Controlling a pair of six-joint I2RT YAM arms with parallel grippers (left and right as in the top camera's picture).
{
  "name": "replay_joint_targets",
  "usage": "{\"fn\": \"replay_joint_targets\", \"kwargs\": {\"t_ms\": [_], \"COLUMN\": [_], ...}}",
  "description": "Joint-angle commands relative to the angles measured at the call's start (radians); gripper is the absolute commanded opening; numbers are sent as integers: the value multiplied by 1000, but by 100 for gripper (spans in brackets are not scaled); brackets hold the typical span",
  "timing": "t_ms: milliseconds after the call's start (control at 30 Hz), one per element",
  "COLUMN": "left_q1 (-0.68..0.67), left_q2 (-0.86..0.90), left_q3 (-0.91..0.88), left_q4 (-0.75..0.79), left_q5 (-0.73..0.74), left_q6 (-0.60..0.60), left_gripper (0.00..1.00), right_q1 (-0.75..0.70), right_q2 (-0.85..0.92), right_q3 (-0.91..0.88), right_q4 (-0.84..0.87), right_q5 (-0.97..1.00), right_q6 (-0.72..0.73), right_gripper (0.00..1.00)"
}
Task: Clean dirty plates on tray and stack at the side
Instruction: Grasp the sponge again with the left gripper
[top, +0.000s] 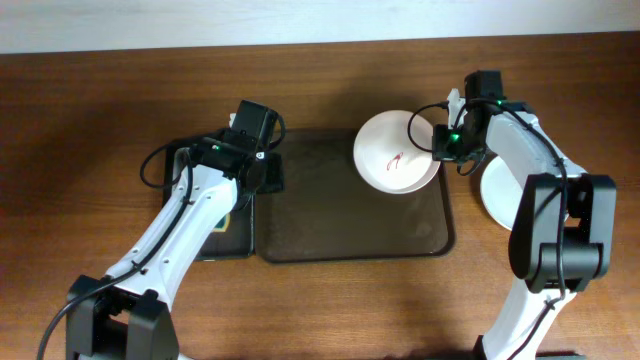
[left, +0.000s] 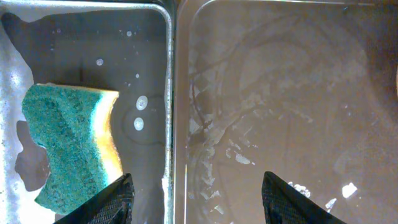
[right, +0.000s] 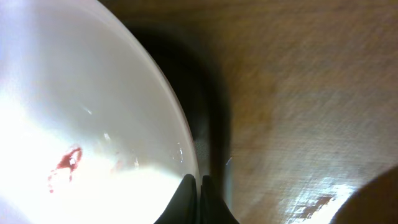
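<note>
One smeared plate (top: 395, 152) on tray (top: 340, 225), toward worktop (top: 100, 110) far edge, right of centre; right gripper (right: 199, 185) clamped on its rim. Left gripper (left: 198, 182) spread wide, empty, near sponge (left: 68, 146). We judge wiping step pending; next move: left fetches sponge.

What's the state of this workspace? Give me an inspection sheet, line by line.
Surface: wooden table.
Job's things: smeared plate on brown tray, far right corner; second plate on table beside it, partly hidden.
Clutter: green sponge in wet black tray.
Grippers: right gripper shut on smeared plate's rim; left gripper open, empty, above the trays' shared edge.
Cables: black cables along both arms.
Surroundings: pale strip beyond table; nothing else seen.
</note>
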Motion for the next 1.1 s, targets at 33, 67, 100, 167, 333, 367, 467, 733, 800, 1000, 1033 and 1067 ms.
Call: {"fn": "replay_joint_targets", "kwargs": {"t_ms": [33, 67, 100, 167, 333, 367, 467, 733, 800, 1000, 1033, 1067], "left_q1": [5, 6, 7, 36, 183, 219, 287, 340, 340, 341, 341, 341], "left_q2": [-10, -10, -10, -10, -10, -10, -9, 103, 130, 168, 168, 163], "left_q3": [5, 5, 5, 5, -30, -69, -162, -262, -262, -262, -255, -241], "left_q4": [-5, -13, -26, -71, -117, -101, -21, 193, 203, 227, 223, 214], "left_q5": [-14, -34, -66, -82, -70, -71, -37, 171, 171, 170, 171, 171], "left_q6": [1, 1, 0, 0, 1, 2, 63, 182, 182, 182, 182, 182], "left_gripper": [63, 61, 61, 62, 61, 65, 70, 72, 63, 0, 0, 0], "right_q1": [11, 31, 55, 114, 249, 264, 276, 275, 275, 275, 275, 275], "right_q2": [-61, -61, -59, -56, -53, -52, -41, -24, -24, -24, -24, -24], "right_q3": [12, 11, 11, 6, -26, -27, -27, -53, -53, -53, -53, -53], "right_q4": [-179, -252, -284, -306, -230, -214, -205, -188, -186, -186, -187, -187], "right_q5": [-219, -228, -226, -224, -115, -100, -93, -93, -93, -93, -93, -93], "right_q6": [0, -1, -1, 11, 48, 69, 72, 71, 71, 71, 71, 71], "right_gripper": [4, 4, 4, 4, 4, 4, 4, 5, 5, 6, 5, 5]}}
